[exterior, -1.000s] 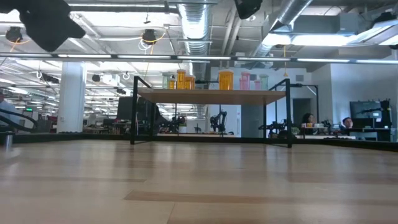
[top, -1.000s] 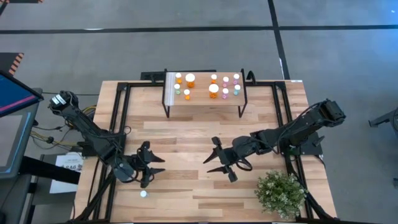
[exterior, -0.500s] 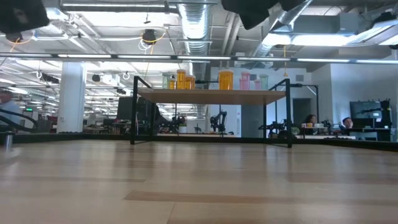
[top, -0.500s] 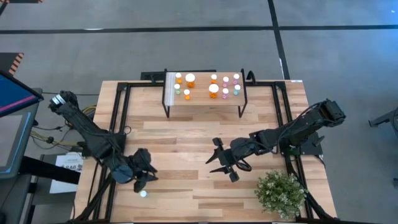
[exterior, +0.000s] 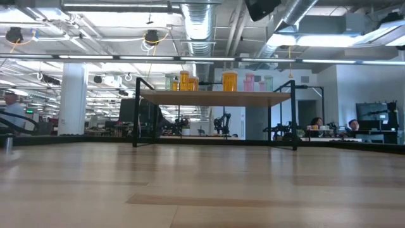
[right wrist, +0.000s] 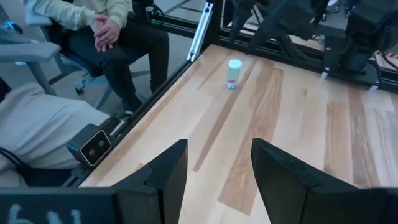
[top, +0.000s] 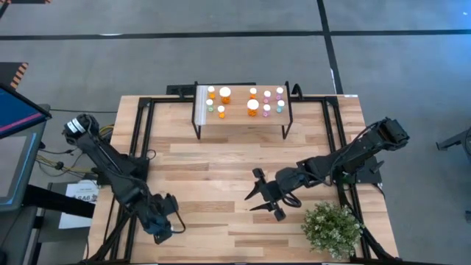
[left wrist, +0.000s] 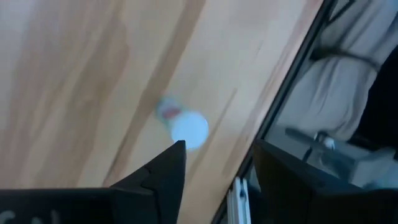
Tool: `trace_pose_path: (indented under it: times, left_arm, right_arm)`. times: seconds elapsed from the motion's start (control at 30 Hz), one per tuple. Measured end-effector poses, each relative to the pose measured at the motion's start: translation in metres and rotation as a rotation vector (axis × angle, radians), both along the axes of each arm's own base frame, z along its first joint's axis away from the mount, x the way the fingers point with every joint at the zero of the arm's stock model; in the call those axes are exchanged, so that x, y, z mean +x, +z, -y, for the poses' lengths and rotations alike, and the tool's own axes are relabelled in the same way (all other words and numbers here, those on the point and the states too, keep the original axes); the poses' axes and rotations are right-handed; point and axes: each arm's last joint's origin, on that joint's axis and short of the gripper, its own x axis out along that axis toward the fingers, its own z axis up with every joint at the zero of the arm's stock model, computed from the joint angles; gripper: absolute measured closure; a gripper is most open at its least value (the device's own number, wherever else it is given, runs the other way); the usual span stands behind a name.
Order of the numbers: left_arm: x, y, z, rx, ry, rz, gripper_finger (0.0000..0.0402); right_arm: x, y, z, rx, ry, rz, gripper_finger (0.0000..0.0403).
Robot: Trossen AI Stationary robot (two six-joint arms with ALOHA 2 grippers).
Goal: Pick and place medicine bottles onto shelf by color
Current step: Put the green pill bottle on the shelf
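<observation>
High view: the left pincer hangs at the surface 7 o'clock corner and hides the last loose bottle, while the right pincer waits open mid-surface and the shelf at 12 o'clock carries the other bottles. Left wrist view: the jaws stand open just above the blurred bottle, so centre the white cap between the fingers, descend, then close; its colour is hard to read. Right wrist view: the bottle stands upright near the edge.

Robotics lab: exposed ceiling ducts
</observation>
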Motion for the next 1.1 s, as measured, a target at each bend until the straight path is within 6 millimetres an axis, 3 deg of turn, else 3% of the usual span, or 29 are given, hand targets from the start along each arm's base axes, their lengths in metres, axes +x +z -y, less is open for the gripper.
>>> trace_pose_path:
  times: [0.27,0.47,0.63,0.8,1.1]
  left_arm:
    - [0.009,-0.007,0.012,0.057,-0.019,-0.076,0.0163]
    - [0.022,-0.029,0.025,0.169,-0.102,-0.102,0.0133]
    - [0.027,-0.037,0.031,0.252,-0.152,-0.197,0.0143]
    - [0.029,-0.038,0.032,0.288,-0.154,-0.179,0.0160]
    - [0.029,-0.038,0.032,0.296,-0.159,-0.171,0.0230]
  right_arm:
    - [0.000,0.001,0.000,0.003,-0.001,0.007,0.0203]
    - [0.000,0.001,0.000,0.003,-0.001,0.006,0.0203]
    - [0.000,0.001,0.000,0.003,-0.002,0.006,0.0204]
    - [0.000,0.001,0.000,0.004,-0.002,0.009,0.0207]
    - [0.000,0.001,0.000,0.006,-0.003,0.008,0.0208]
